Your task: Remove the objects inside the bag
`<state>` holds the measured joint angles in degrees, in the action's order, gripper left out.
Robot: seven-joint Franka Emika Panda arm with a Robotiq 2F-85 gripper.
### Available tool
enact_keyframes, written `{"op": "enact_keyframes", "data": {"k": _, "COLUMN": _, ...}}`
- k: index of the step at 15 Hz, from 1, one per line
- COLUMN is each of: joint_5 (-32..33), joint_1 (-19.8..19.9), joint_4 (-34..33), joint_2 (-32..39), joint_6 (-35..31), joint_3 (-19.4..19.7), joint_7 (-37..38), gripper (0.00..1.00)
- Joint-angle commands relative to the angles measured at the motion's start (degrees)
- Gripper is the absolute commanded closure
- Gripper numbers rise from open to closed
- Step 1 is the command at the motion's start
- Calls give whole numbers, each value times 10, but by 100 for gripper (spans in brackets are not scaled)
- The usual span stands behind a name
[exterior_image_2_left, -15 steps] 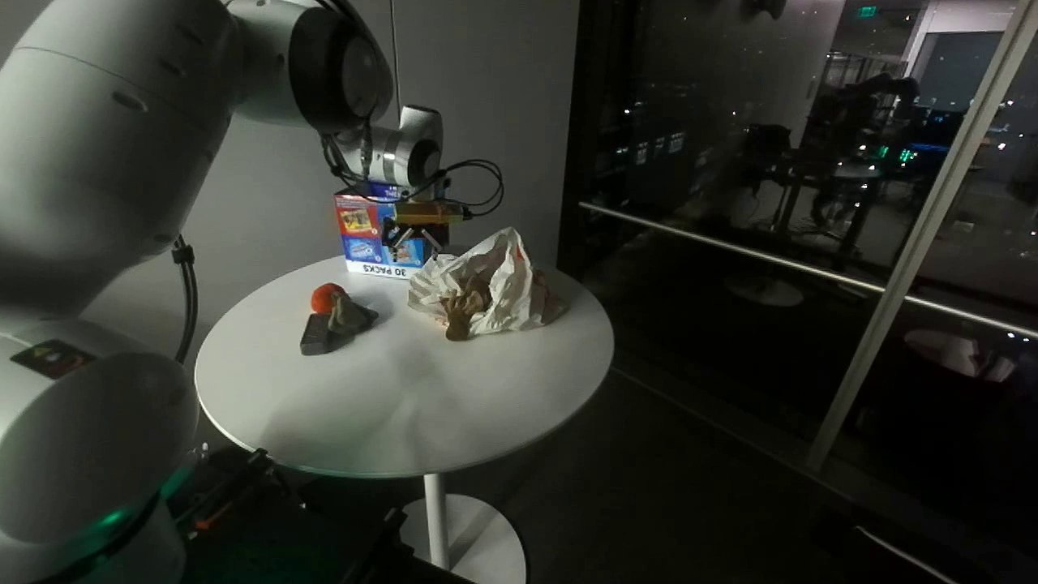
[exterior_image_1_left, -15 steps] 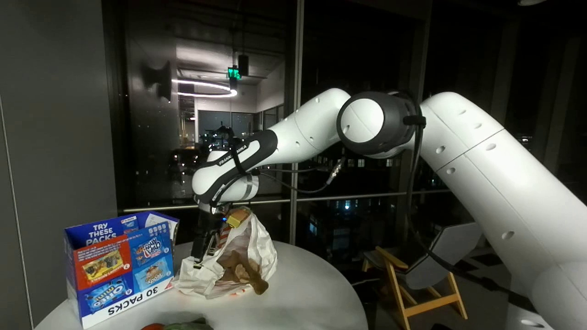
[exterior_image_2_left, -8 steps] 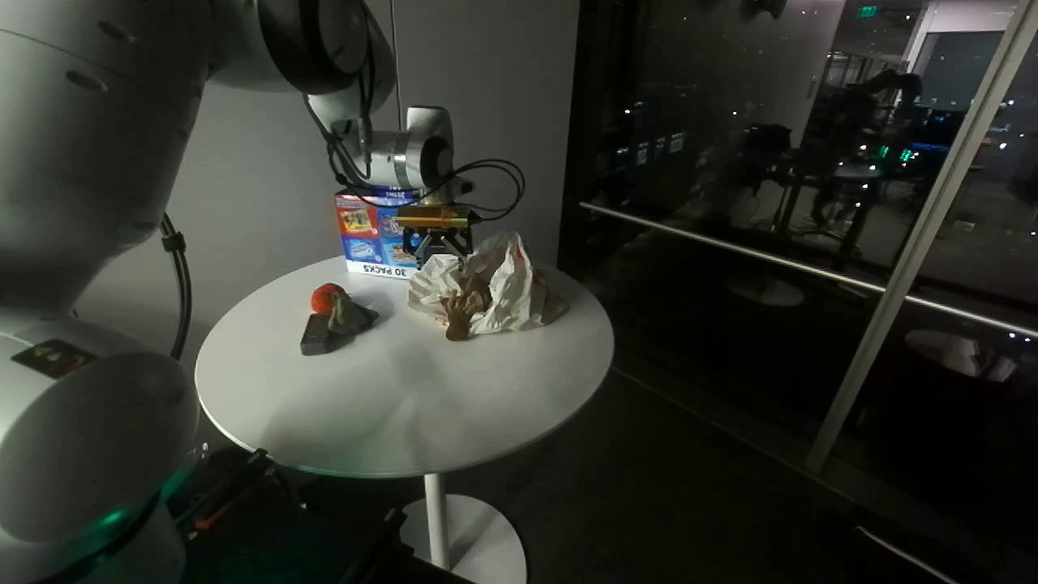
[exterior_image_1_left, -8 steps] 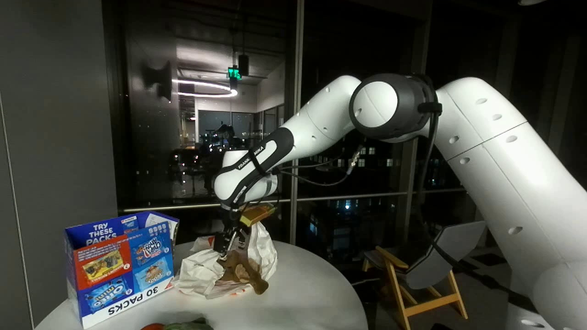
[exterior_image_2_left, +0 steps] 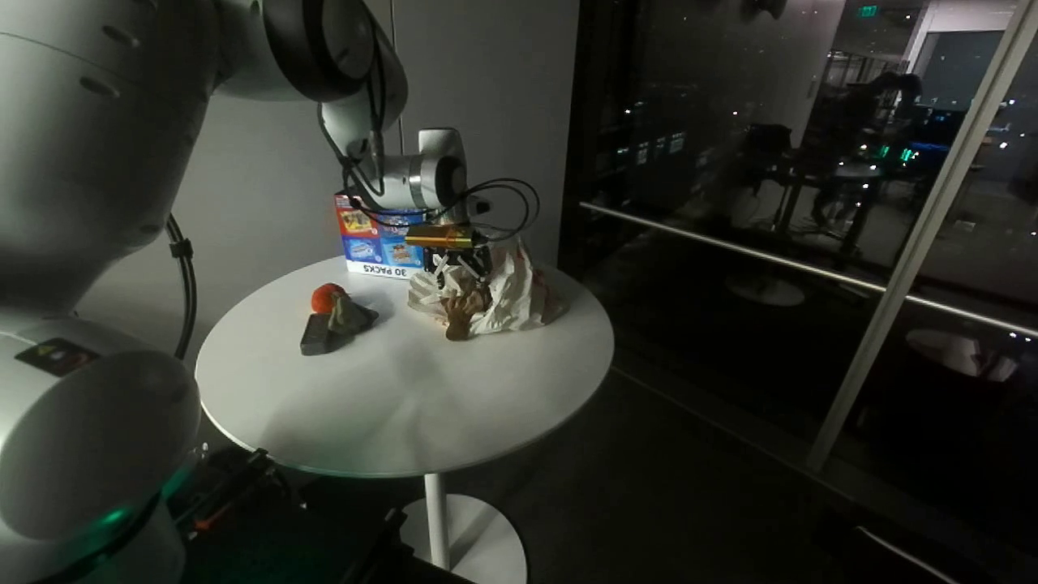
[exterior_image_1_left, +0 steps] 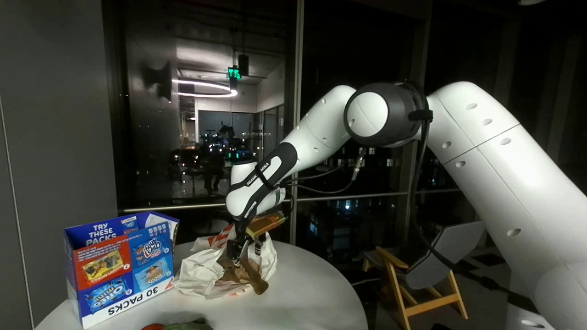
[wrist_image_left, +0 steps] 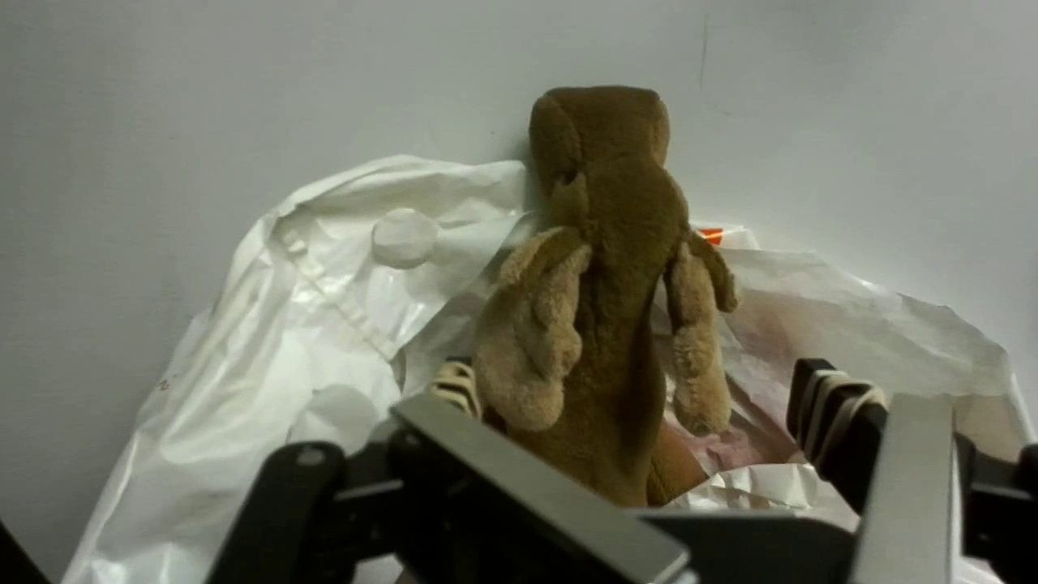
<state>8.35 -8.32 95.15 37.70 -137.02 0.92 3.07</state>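
Observation:
A crumpled white bag lies on its side on the round table; it also shows in the other views. A brown plush toy lies in its mouth, one end sticking out onto the table, also visible in both exterior views. An orange-brown surface shows beside the toy inside the bag; I cannot tell what it is. My gripper is open over the bag, its fingers on either side of the toy. It is low over the toy in both exterior views.
A blue and red snack box stands beside the bag in both exterior views. An orange ball, a grey-green soft thing and a dark grey block lie together on the white table.
My gripper has moved away from the snack box, rightward in both exterior views, and then down over the plush toy. The bag's upper part has shifted slightly. The toy looks unmoved.

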Motion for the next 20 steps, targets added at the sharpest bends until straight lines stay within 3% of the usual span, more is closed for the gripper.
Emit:
{"op": "enact_keyframes", "data": {"k": 1, "joint_5": -2, "joint_1": 6, "joint_4": -26, "joint_2": 30, "joint_6": -31, "joint_3": -9, "joint_7": -7, "gripper": 0}}
{"op": "enact_keyframes", "data": {"k": 12, "joint_5": 24, "joint_1": -3, "joint_4": -103, "joint_2": 103, "joint_6": 5, "joint_3": 8, "joint_7": -10, "gripper": 0}}
{"op": "enact_keyframes", "data": {"k": 13, "joint_5": 22, "joint_1": -3, "joint_4": -107, "joint_2": 107, "joint_6": 3, "joint_3": 7, "joint_7": -11, "gripper": 25}}
{"op": "enact_keyframes", "data": {"k": 15, "joint_5": 20, "joint_1": -1, "joint_4": -113, "joint_2": 110, "joint_6": 5, "joint_3": 4, "joint_7": -16, "gripper": 34}}
{"op": "enact_keyframes", "data": {"k": 20, "joint_5": 21, "joint_1": -2, "joint_4": -116, "joint_2": 111, "joint_6": 3, "joint_3": 5, "joint_7": -16, "gripper": 72}}
